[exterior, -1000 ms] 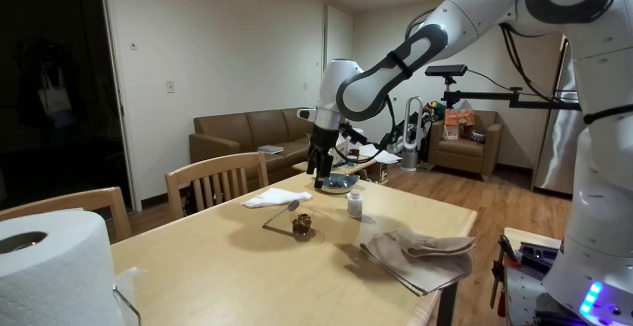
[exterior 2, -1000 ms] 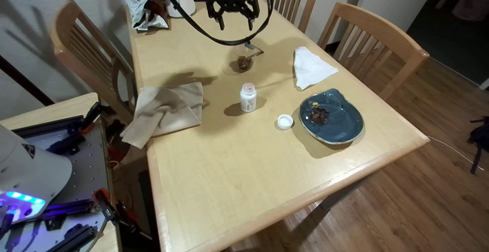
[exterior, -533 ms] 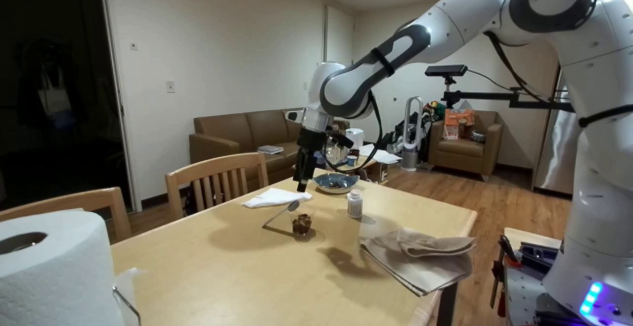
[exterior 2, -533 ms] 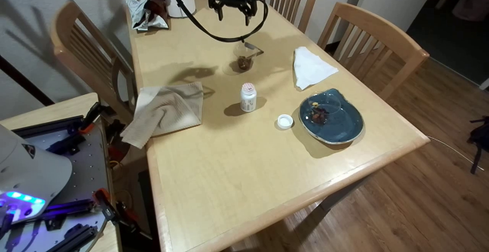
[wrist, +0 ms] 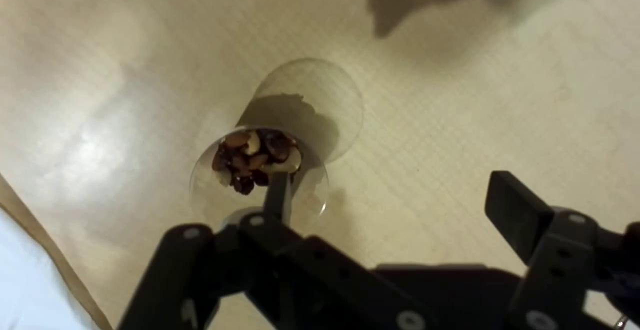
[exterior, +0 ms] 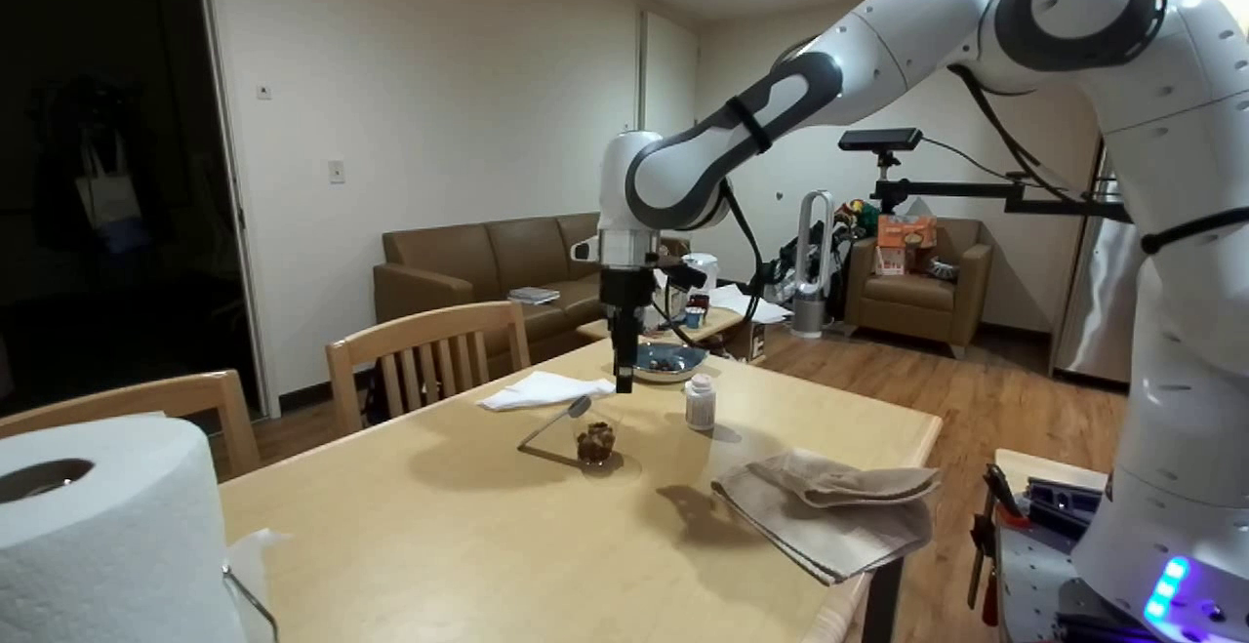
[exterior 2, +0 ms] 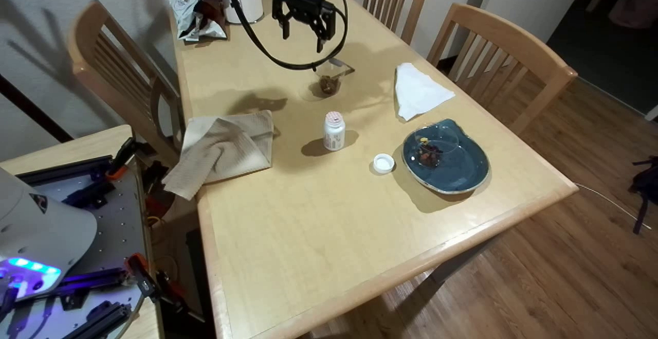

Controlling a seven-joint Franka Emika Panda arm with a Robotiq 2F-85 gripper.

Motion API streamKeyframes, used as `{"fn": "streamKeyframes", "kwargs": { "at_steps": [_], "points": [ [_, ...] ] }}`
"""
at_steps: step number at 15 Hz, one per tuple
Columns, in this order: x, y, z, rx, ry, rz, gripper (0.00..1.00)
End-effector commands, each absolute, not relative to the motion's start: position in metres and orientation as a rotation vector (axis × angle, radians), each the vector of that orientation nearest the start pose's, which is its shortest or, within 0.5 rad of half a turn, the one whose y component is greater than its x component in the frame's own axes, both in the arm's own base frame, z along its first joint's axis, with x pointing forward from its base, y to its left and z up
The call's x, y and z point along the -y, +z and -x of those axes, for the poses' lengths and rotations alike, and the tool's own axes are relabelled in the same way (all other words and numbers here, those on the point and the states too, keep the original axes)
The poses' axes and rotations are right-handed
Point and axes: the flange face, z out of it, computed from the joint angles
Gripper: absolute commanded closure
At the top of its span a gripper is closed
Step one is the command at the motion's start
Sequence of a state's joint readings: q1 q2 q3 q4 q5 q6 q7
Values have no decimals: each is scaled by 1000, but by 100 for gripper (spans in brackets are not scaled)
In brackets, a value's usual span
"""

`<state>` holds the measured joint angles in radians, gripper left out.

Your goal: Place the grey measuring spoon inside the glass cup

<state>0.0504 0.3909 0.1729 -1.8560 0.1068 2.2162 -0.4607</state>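
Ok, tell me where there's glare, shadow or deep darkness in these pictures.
Wrist view: glare on the table, left of the cup; a dark shadow at upper right. In an exterior view, the bottle casts a shadow to each side, and the table's near edge shines. In an exterior view, the doorway is mostly black.

On the pale wooden table (exterior 2: 288,246), a small white bottle (exterior 2: 334,134) stands upright, a white cap (exterior 2: 383,163) lying between it and a blue dish (exterior 2: 467,170). The dish holds dark food (exterior 2: 430,157), perhaps inside a see-through vessel (exterior 2: 445,140), its outline faint. A beige cloth (exterior 2: 234,146) reaches past one edge; a white napkin (exterior 2: 419,92) lies near the opposite one. In an exterior view a paper towel roll (exterior: 107,545) stands in the foreground, and a brown sofa (exterior: 532,258) beyond a wooden chair (exterior: 429,324).
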Motion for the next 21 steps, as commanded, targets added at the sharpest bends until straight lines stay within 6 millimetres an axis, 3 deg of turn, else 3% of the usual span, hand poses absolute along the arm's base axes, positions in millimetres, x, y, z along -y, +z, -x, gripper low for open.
{"fn": "streamKeyframes", "kwargs": {
  "at_steps": [1, 2, 6, 10, 14, 21],
  "points": [
    [-146, 313, -631, 880, 49, 2860, 0],
    [-139, 312, -623, 881, 32, 2854, 0],
    [-144, 308, -628, 936, -18, 2866, 0],
    [-153, 307, -646, 980, -178, 3000, 0],
    [-159, 302, -652, 1002, -278, 3063, 0],
    [-167, 296, -647, 800, -202, 3097, 0]
  ]
}}
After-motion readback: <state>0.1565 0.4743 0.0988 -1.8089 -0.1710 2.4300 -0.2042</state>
